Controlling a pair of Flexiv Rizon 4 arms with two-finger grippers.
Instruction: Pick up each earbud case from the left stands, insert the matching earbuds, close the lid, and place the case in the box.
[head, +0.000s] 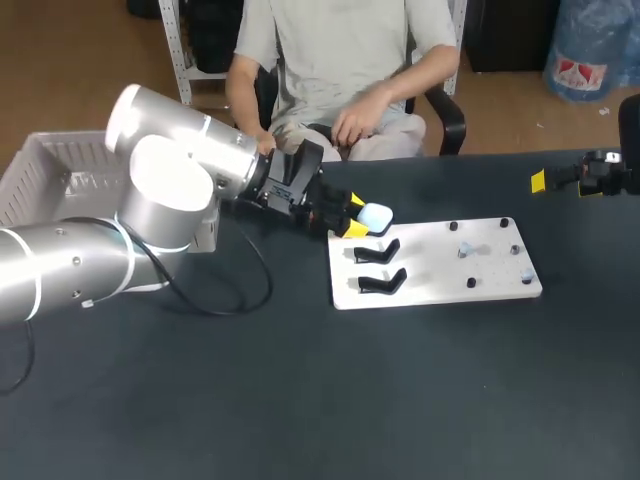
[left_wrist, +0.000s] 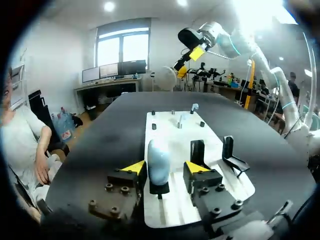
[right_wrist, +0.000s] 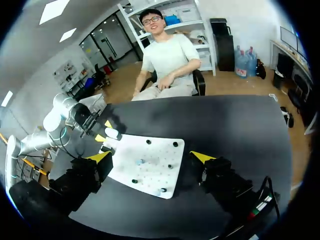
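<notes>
A pale blue-white earbud case stands upright on the farthest black stand at the left end of the white board. My left gripper straddles the case. Its yellow fingertips sit on either side, with a small gap still showing on one side, so it is open. Two more black stands are bare. Small earbuds rest on pegs at the board's right end. My right gripper hangs open and empty above the table's far right.
A white mesh basket stands at the table's far left, partly hidden behind my left arm. Black cables trail on the dark tabletop beside that arm. Short black pegs stick up from the board.
</notes>
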